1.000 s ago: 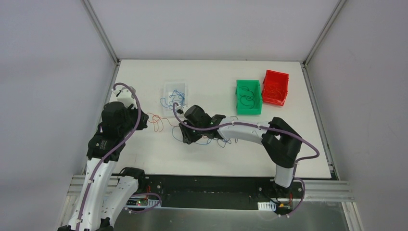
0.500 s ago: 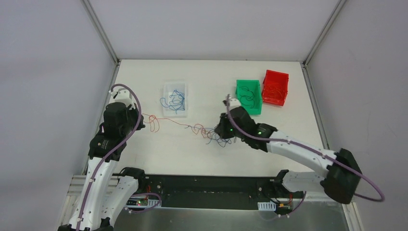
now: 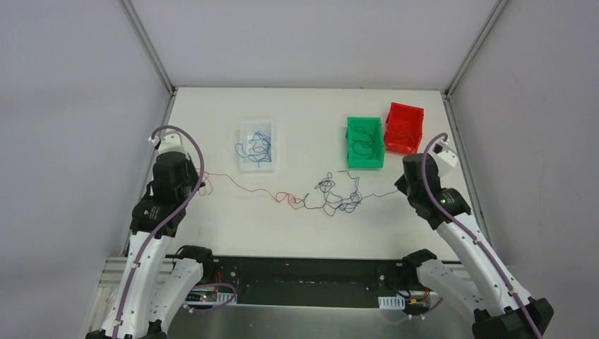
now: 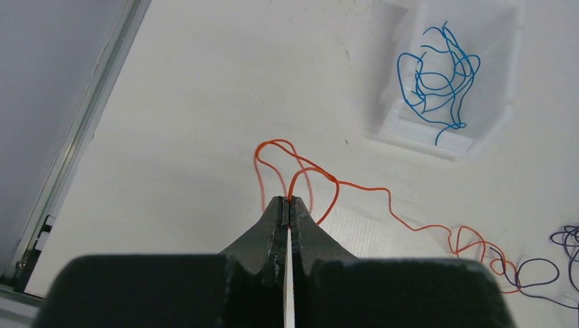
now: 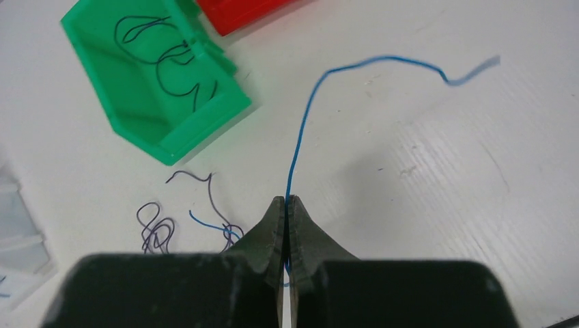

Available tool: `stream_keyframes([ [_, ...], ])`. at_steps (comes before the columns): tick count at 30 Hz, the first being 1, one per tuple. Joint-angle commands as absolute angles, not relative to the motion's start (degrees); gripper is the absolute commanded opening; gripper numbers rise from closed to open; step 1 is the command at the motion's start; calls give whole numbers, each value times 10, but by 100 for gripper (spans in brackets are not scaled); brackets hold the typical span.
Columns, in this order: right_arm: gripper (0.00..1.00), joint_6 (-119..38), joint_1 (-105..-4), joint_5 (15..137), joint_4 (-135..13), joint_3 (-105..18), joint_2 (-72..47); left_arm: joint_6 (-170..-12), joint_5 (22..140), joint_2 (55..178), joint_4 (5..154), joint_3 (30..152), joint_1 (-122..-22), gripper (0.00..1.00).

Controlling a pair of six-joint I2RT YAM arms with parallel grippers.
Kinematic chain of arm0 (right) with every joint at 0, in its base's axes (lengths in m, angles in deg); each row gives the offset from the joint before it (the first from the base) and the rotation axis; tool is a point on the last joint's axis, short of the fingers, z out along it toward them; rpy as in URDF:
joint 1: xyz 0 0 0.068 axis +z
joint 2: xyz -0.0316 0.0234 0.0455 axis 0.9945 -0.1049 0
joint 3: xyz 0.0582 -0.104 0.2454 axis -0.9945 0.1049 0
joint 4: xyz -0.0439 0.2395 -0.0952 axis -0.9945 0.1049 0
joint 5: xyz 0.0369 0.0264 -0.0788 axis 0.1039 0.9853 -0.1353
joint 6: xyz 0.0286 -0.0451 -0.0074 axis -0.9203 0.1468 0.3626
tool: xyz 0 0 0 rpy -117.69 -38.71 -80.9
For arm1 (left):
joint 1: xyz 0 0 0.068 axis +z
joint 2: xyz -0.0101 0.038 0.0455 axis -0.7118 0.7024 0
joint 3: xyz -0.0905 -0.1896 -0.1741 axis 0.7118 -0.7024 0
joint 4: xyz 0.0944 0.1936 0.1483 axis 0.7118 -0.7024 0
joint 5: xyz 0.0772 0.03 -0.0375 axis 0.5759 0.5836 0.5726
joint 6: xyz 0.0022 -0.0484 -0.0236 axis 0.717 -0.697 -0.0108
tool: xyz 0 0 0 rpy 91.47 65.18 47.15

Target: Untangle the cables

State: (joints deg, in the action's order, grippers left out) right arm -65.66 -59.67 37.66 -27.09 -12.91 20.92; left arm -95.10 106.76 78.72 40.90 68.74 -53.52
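**Operator:** Entry one, the left side?

**Cataloguer:** Your left gripper (image 4: 288, 207), at the left of the overhead view. Its jaws are pressed together on the red cable (image 4: 273, 142), pinched at a small loop right at the fingertips. From there the cable runs across the table (image 3: 297, 233) toward the middle.

**Operator:** Entry two?

**Cataloguer:** Your right gripper (image 5: 285, 205), at the far right of the overhead view. It is likewise clamped, on the blue cable (image 5: 302, 119), with a free tail curving off beyond the tips.

**Operator:** And between them?

**Cataloguer:** Entry three: the tangle (image 3: 335, 198), lying on the table right of centre, below the green bin. Dark, blue and red strands are knotted together here. You hold one strand at each side, well apart. I judge this is meant to draw the bundle out into a line, so the crossings tighten into one visible knot rather than a loose heap.

**Operator:** The containers?

**Cataloguer:**
- Entry four: the clear tray (image 3: 257, 168), upper middle-left, holding blue wires (image 4: 437, 75).
- Entry five: the green bin (image 3: 350, 145), upper right, holding dark wires (image 5: 164, 55).
- Entry six: the red bin (image 3: 407, 108), just beside the green one. Its contents are red wires.

Filing by colour looks like the reason they stand there, and each of your two strands likely belongs in one of them. The knot is not yet undone, so a harder pull may only cinch it.
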Motion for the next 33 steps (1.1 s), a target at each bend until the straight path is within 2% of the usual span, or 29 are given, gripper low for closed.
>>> stream_keyframes([
  [1, 0, -677, -639, 350, -212, -156, 223, -963, 1093, 786, 409, 687, -531, 0],
  [7, 0, -633, -648, 525, -275, -144, 217, -961, 1050, 782, 411, 685, -531, 0],
  [19, 0, -632, -648, 529, -269, -151, 198, -961, 1048, 781, 411, 682, -531, 0],
  [23, 0, -626, -648, 564, -273, -152, 188, -962, 1040, 778, 411, 681, -531, 0],
  [29, 0, -614, -647, 675, -294, -155, 171, -949, 968, 788, 422, 680, -531, 0],
  [33, 0, -611, -647, 679, -290, -184, 168, -940, 917, 801, 430, 682, -531, 0],
])
